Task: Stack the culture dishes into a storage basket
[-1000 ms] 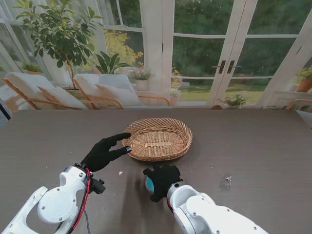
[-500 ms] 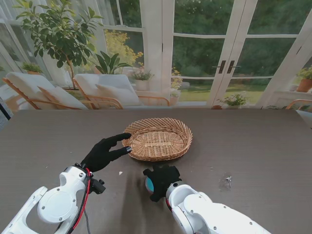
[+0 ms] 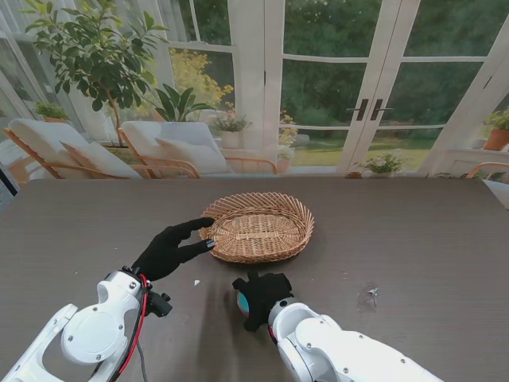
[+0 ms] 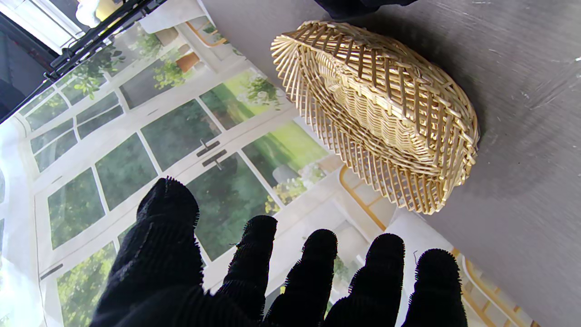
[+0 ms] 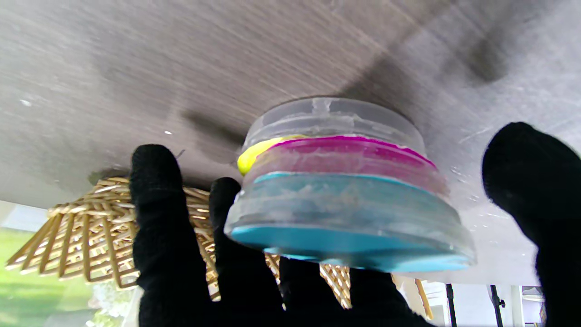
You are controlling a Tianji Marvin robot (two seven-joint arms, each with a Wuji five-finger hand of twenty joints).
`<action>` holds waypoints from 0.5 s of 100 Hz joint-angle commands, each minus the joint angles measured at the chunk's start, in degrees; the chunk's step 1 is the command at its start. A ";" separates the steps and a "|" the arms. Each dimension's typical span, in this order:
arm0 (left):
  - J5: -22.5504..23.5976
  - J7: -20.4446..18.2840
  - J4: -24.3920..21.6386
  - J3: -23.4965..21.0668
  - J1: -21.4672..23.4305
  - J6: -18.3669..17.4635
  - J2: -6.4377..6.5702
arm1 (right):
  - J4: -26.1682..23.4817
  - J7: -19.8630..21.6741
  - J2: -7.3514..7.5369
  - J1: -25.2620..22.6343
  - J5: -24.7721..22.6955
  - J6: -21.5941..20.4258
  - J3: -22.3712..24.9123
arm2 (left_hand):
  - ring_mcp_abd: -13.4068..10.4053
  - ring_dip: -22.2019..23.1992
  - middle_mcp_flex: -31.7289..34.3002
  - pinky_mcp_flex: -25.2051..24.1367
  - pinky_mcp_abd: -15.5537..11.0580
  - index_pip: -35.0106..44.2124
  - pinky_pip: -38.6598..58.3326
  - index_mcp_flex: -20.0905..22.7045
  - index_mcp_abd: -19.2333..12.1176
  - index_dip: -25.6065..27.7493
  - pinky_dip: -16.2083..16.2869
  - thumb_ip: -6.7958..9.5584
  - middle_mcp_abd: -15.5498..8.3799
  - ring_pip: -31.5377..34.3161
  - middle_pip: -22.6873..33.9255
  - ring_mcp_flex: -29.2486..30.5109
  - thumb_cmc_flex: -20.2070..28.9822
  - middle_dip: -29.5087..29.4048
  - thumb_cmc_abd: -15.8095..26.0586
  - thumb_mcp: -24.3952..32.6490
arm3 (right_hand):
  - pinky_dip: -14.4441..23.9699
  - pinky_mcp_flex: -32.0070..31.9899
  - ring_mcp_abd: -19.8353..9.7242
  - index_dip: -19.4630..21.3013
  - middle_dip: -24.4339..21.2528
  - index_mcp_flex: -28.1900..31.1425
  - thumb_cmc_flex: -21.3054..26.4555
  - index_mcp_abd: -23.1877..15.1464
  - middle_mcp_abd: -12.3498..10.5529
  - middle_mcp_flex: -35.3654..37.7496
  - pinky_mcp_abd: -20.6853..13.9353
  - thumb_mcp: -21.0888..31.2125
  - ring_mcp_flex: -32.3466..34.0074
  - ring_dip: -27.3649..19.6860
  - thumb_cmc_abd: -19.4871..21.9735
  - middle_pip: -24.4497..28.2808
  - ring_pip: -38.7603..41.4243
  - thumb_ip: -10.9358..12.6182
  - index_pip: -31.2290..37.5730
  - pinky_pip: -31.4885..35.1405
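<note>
Your right hand (image 3: 261,294) sits at lower centre of the stand view, fingers curled around a stack of culture dishes (image 5: 345,190) on the table (image 3: 413,239), just nearer you than the wicker basket (image 3: 258,227) at centre. Your left hand (image 3: 169,248) holds nothing, fingers spread, hovering clear of the basket's left rim.

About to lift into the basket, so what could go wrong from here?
1. The dishes are a loose stack and the yellow layer already pokes out sideways, so they may shear apart on lifting.
2. The right hand sits close to the basket rim and could clip it.
</note>
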 commanded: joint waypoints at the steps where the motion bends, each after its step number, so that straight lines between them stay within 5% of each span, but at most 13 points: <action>1: -0.25 -1.12 -0.10 -0.04 0.10 0.20 -0.08 | 0.30 0.71 -0.39 0.11 0.13 0.07 -0.37 | 0.62 0.45 -0.11 -0.13 0.83 0.07 -1.57 0.21 -0.74 -0.04 0.19 0.16 -0.01 -0.74 -0.69 -1.73 1.77 -0.34 2.39 -1.23 | -0.76 -10.10 1.12 1.75 0.72 -2.36 0.60 -0.60 0.40 -0.54 3.27 -0.52 1.60 0.48 -3.90 1.53 0.29 0.47 1.59 2.69; 50: -0.33 -1.13 -0.12 -0.01 0.11 0.31 -0.09 | 2.50 -1.08 -1.07 0.96 1.60 0.52 -1.66 | 0.74 0.46 -0.05 -0.09 0.87 0.05 -1.56 0.18 -0.74 -0.04 0.19 0.15 0.01 -0.71 -0.68 -1.64 1.81 -0.32 2.42 -1.23 | -0.08 -5.14 -0.23 5.77 5.38 -2.01 4.57 -3.61 -1.15 1.16 2.36 4.19 6.08 3.72 -5.43 9.00 6.41 1.50 15.96 8.67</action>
